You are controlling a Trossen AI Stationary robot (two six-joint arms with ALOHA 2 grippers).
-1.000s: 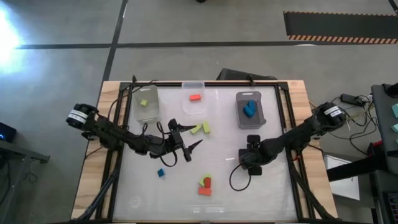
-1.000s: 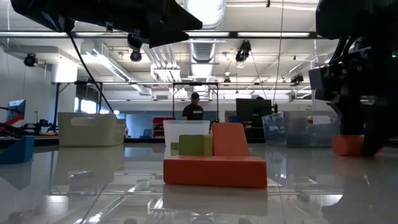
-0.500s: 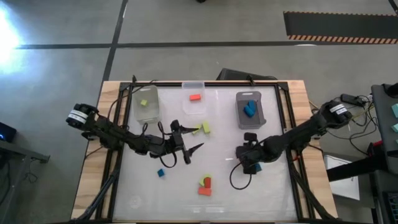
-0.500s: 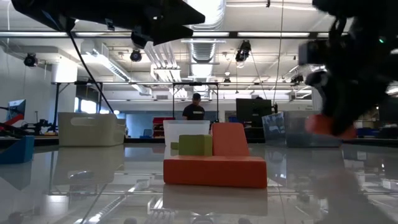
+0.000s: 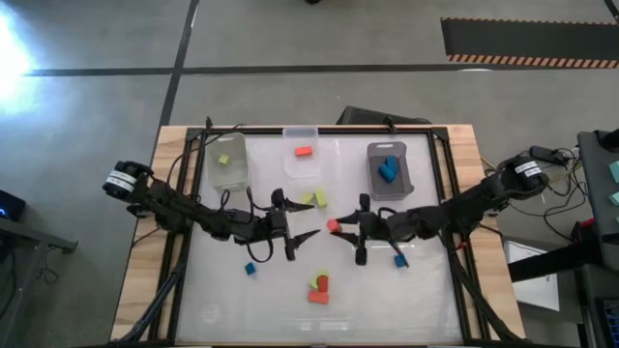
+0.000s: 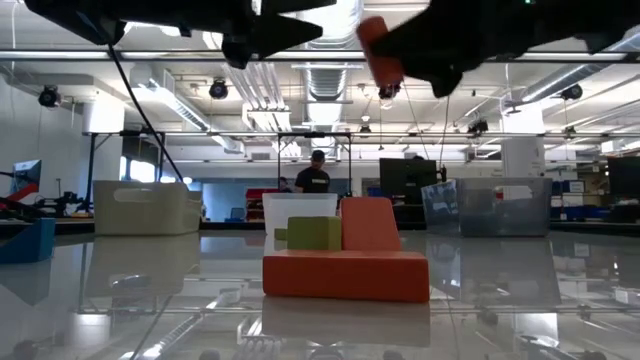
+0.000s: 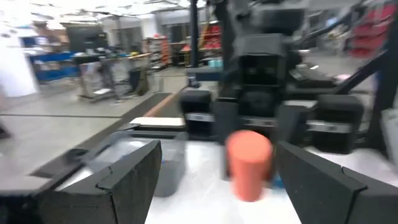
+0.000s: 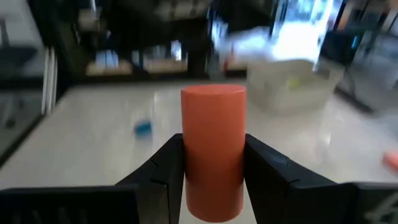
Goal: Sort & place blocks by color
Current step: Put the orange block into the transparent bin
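Observation:
My right gripper (image 5: 340, 228) hangs over the middle of the table, shut on an orange-red cylinder block (image 8: 213, 158). Facing it from the left is my left gripper (image 5: 296, 220), open and holding nothing; its wrist view shows the cylinder (image 7: 249, 163) just ahead. On the table lie two blue blocks (image 5: 250, 269) (image 5: 399, 261), green blocks (image 5: 314, 198) and an orange-and-green group (image 5: 317, 288). One beige bin (image 5: 227, 159) holds a green block, a clear bin (image 5: 302, 153) an orange one, and the grey bin (image 5: 390, 169) holds blue ones. My right gripper pinches the cylinder's round side (image 8: 186, 168) between its two fingers (image 8: 264, 168), on the lower half as its wrist view shows it. The fingers lie level and come from the table's right. The cylinder stands roughly upright, high above the table (image 6: 375, 50).
The three bins stand in a row along the far side of the white table. The two grippers face each other closely over the centre. A black frame (image 5: 440, 184) rims the table. In the room beyond, a person (image 6: 313, 175) stands far off.
My right gripper has risen from the table's right part, tipped from pointing down to level, and swung toward the centre. The orange-red cylinder has gone with it, lifted clear of the table. A blue block shows where the gripper stood.

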